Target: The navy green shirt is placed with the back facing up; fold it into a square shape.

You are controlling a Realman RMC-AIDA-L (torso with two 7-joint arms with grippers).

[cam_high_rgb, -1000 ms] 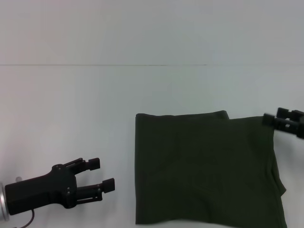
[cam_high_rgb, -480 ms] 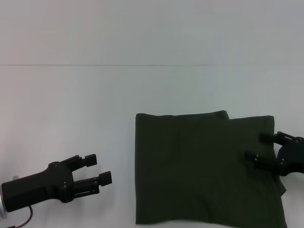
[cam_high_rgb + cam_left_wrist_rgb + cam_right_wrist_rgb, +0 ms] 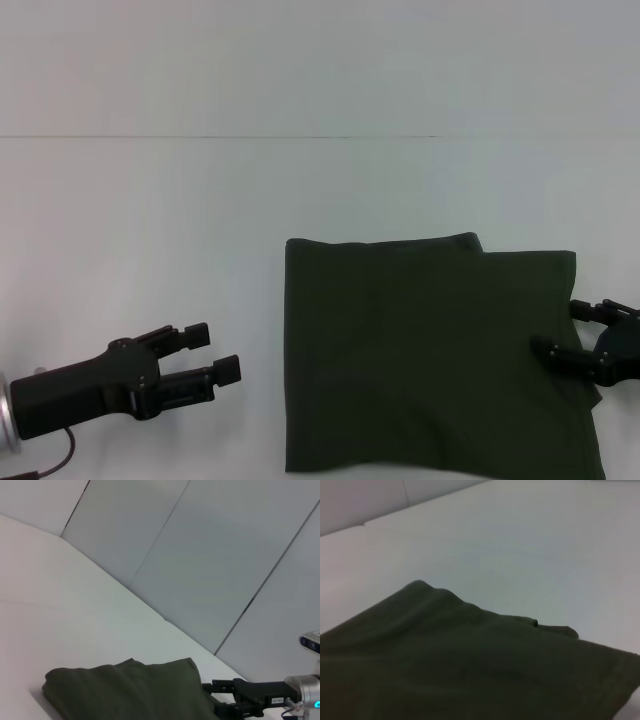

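Head view: one navy green shirt (image 3: 430, 355), two open grippers.

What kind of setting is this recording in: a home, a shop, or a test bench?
Most likely a lab test bench: a bare white table, plain panelled wall behind, and only the folded navy green shirt lying between the left gripper and right gripper.

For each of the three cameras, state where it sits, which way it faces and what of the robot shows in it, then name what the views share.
Head view: on the robot's head, facing forward and down at the white table; shows the open left gripper and open right gripper at the folded dark olive-green cotton shirt.
Left wrist view: on the left arm, looking low across the table at the shirt and the other arm's right gripper; its own fingers are unseen.
Right wrist view: on the right arm, close above the shirt; no robot parts visible.
Shared: all three show the shirt.
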